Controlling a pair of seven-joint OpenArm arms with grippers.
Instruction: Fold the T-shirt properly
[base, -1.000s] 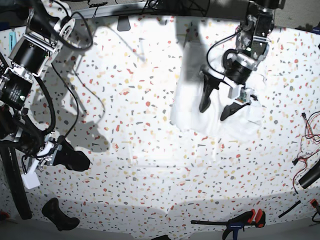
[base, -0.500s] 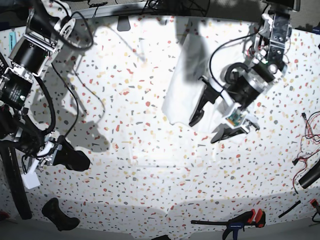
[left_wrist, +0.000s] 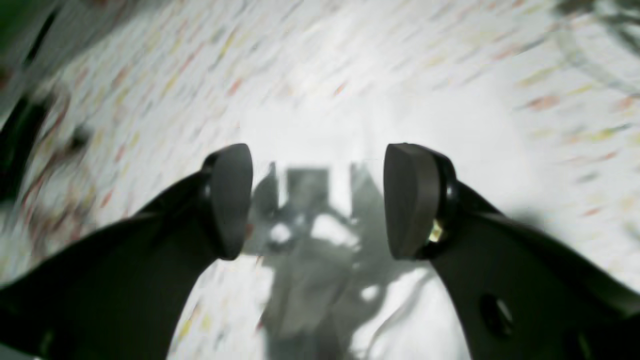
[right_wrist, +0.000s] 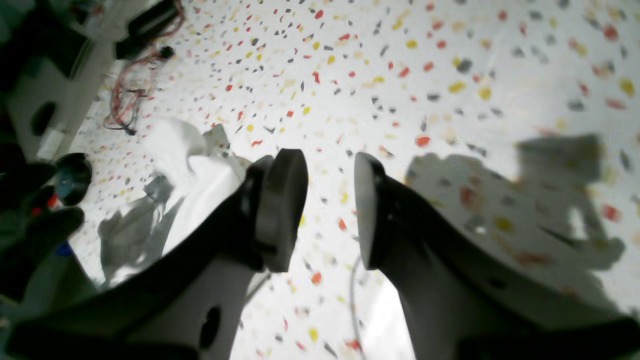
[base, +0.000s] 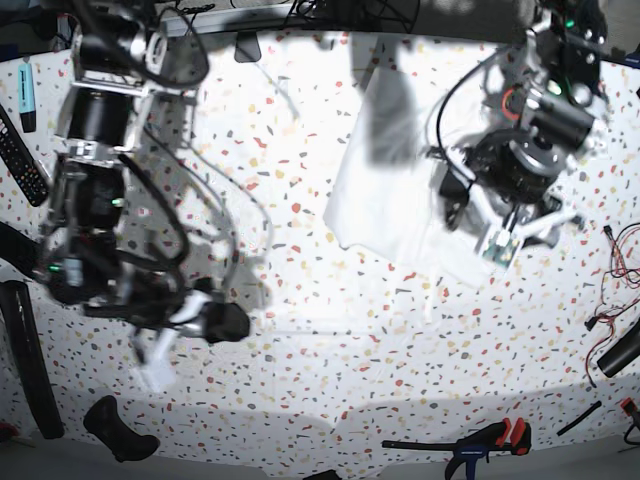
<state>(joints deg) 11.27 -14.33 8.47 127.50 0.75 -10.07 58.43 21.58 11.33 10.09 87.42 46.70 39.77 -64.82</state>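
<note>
You see the T-shirt (base: 385, 200) as soft, matt white cloth, faintly creased. Your tabletop (base: 330, 340) looks smooth and hard, speckled. The left gripper (left_wrist: 317, 200) pads (left_wrist: 407, 200) look matt, rubbery black.

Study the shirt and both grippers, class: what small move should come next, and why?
Probably bring the right gripper across toward the T-shirt. The shirt lies flat on the table as a broad sheet. The left gripper hangs open above it, holding nothing, while the right one is well off to the side, also empty.
</note>
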